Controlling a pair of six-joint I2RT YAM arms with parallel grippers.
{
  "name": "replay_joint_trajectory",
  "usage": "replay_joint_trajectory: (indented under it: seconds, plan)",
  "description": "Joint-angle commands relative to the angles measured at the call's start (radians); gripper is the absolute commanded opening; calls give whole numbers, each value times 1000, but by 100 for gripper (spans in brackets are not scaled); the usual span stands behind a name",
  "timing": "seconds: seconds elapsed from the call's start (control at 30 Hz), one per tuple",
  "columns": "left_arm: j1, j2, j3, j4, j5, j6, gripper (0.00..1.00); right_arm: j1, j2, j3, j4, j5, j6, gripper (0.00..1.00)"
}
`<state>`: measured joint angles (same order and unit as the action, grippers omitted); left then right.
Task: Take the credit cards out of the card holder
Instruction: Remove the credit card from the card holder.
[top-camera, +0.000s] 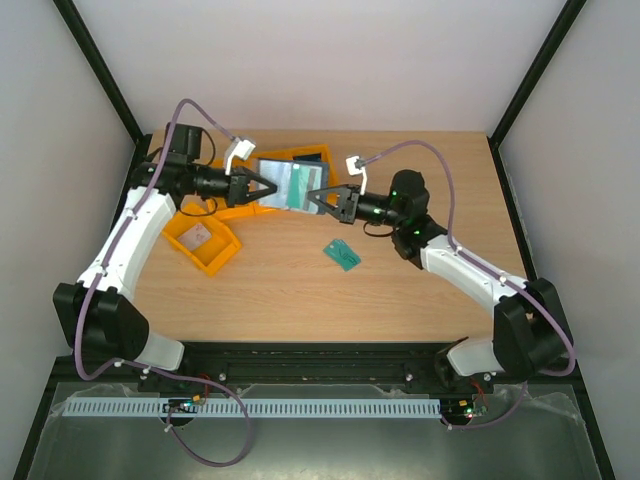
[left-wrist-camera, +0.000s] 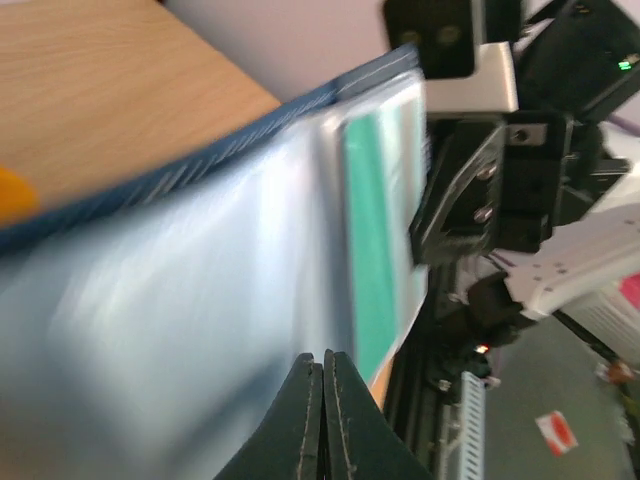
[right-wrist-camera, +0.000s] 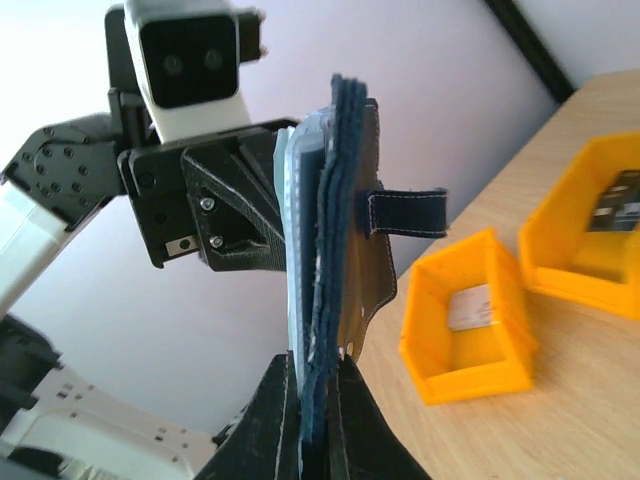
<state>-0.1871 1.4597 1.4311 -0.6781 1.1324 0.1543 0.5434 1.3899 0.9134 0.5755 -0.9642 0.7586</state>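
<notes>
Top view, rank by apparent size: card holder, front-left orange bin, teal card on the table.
1. orange bin and card holder: these look about alike. The holder is held up off the table, nearer the camera, so I won't rank one over the other.
2. teal card: clearly the smallest.

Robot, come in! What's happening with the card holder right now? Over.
Status: left tool shut on nothing, in front of card holder, right tool shut on its edge. Up off the table, open, green card in a sleeve. Orange bins on table nearby.
</notes>
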Motion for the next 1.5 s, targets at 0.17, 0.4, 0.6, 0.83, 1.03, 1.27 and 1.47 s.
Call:
replay_joint_trajectory:
  seconds: [0.17,0.4,0.6,0.83,1.03,1.27,1.47]
  plan:
    - [61,-19,-36,-28,-40,62,2,-63,-50,-10,2,2,-25,2]
    - [33,-17,-10,-26,102,69,4,-62,-31,-9,60,-30,25,2]
    - [-80,17,102,-122,141,110,18,-62,-26,-11,69,-34,38,2]
    - [-98,41,52,109,-1,-141,40,-59,-43,-13,72,-60,38,2]
    - [-98,56,34,195,-68,-226,42,-45,-61,-12,89,-104,35,2]
    - [-179,54,-2,177,-54,-203,42,-23,-45,-11,154,-121,65,2]
    - [-183,53,17,208,79,-261,21,-21,-24,-20,168,-62,71,2]
